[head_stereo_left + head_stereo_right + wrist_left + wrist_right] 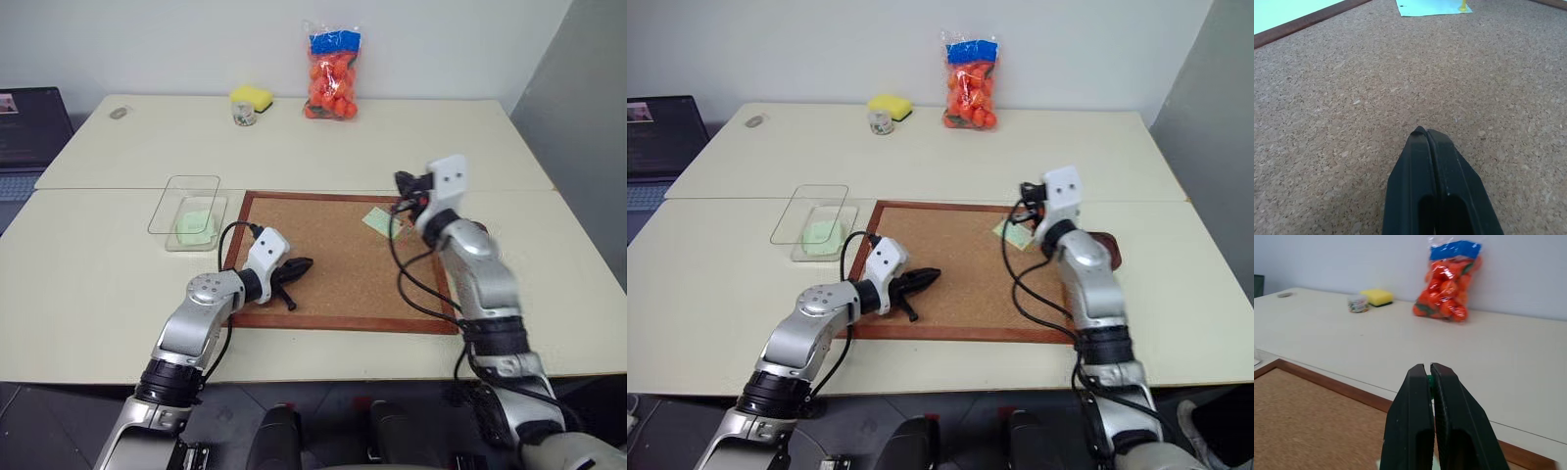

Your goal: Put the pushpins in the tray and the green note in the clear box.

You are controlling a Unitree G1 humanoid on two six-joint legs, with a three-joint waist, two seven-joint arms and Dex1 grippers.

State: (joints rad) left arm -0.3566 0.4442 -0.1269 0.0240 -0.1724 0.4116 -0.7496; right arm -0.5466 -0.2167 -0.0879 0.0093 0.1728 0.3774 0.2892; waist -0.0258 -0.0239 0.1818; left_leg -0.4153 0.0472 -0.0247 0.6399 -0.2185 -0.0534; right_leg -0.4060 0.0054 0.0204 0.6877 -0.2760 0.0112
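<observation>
A pale green note (379, 220) lies on the corkboard (338, 279) near its far right corner, with a yellow pushpin (1463, 6) standing at its edge. My right gripper (1427, 368) is raised above that corner, shut on a green pushpin (1429, 379) that peeks out between its fingertips. The dark reddish-brown tray (1110, 245) sits just right of the board, partly hidden behind my right arm. The clear box (196, 223) stands left of the board with a green slip (196, 228) inside. My left gripper (307, 263) rests shut and empty over the board's left part.
The box is open, with clear walls. At the table's far edge are a bag of orange balls (333, 73), a yellow sponge (252, 96) and a small jar (244, 116). A laptop (29, 127) sits far left.
</observation>
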